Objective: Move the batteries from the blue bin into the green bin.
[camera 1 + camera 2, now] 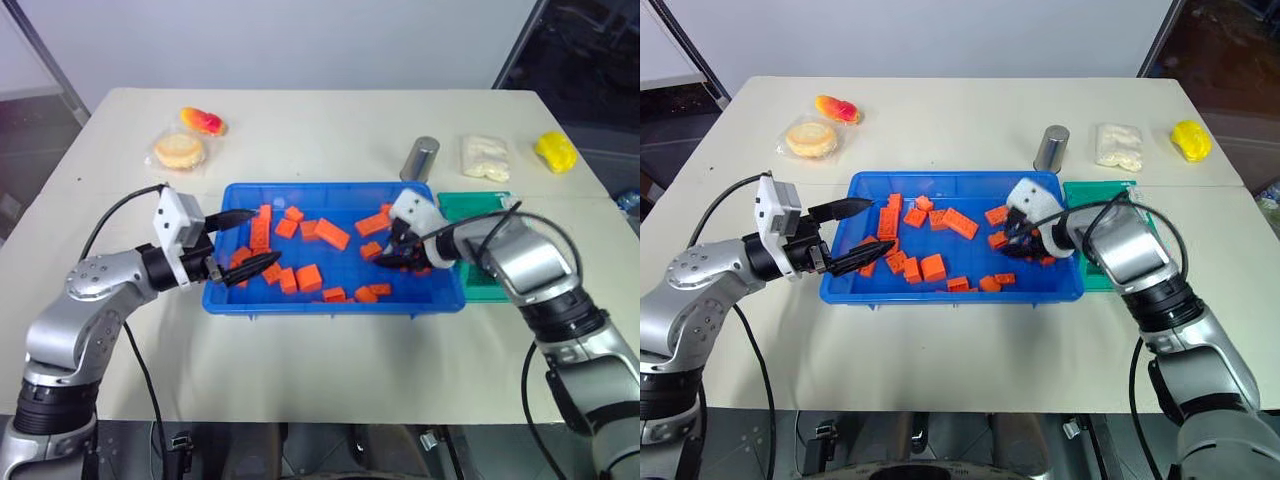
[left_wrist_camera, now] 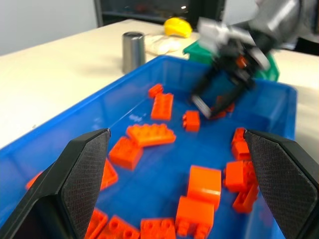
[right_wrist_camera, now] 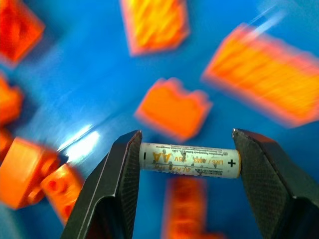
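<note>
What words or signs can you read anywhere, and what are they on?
"AA", upside down in this view, on the battery held end to end in the right tool.
"+" at one end of that battery.
"-" at its other end.
Small print along the battery: too small and blurred to read.
Orange blocks, blue bin, grey can: no text seen.

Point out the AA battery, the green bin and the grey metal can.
AA battery [image 3: 190,161]: right wrist view, middle of its label.
Green bin [image 1: 472,203]: left eye view, far rim.
Grey metal can [image 1: 1050,149]: right eye view, its side.
</note>
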`<action>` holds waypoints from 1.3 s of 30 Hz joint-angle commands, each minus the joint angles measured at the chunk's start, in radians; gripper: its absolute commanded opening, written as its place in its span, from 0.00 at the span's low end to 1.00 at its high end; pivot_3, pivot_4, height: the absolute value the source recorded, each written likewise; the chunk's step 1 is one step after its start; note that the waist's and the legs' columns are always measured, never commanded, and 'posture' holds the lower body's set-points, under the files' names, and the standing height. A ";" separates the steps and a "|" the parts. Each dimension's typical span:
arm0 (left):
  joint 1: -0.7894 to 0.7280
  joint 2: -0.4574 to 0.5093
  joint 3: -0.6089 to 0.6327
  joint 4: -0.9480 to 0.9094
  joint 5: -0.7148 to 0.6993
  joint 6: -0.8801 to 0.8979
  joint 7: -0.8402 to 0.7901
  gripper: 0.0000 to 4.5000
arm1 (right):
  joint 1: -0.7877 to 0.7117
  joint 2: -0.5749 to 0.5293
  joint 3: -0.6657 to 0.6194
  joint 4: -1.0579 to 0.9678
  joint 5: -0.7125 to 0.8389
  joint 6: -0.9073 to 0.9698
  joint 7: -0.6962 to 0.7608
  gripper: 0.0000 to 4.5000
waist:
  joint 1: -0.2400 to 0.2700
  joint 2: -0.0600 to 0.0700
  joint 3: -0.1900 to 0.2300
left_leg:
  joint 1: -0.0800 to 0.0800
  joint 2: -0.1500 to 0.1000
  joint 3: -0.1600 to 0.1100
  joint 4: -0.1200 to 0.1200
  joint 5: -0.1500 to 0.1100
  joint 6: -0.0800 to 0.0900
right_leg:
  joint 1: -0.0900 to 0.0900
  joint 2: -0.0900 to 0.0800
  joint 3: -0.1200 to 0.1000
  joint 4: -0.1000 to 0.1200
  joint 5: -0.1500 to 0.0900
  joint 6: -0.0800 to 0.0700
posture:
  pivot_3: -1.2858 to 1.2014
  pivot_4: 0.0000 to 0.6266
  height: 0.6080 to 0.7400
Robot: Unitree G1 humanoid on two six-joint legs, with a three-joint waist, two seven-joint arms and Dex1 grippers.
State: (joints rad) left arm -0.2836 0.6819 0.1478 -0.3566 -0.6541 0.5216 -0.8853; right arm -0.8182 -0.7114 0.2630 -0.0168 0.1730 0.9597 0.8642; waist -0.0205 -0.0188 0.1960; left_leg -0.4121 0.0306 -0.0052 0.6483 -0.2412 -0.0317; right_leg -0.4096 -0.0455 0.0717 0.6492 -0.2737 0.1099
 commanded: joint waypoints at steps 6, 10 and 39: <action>-0.129 -0.004 -0.096 0.060 -0.007 -0.011 -0.135 1.00 | -0.021 -0.224 -0.206 -0.034 -0.024 0.002 -0.035 0.50 | 0.011 -0.001 -0.001 | -0.001 -0.001 -0.001 -0.001 0.000 0.001 | 0.001 0.000 -0.001 -0.003 0.000 0.000 | 0.52 0.24 1.00; -0.200 -0.012 -0.155 0.135 0.032 -0.039 -0.206 1.00 | 0.104 -0.300 -0.225 -0.085 -0.028 -0.012 -0.035 0.50 | 0.003 -0.001 0.000 | -0.003 -0.002 0.000 0.000 0.000 0.001 | 0.000 -0.001 0.000 -0.003 0.000 0.000 | 0.52 0.24 1.00; -0.033 0.066 0.257 0.239 0.166 -0.117 0.121 1.00 | 0.219 -0.178 -0.732 0.369 0.084 -0.442 -0.274 0.99 | -0.016 -0.001 0.000 | -0.002 -0.001 0.001 -0.001 -0.001 0.002 | -0.001 -0.001 0.001 -0.002 0.000 0.000 | 0.52 0.24 1.00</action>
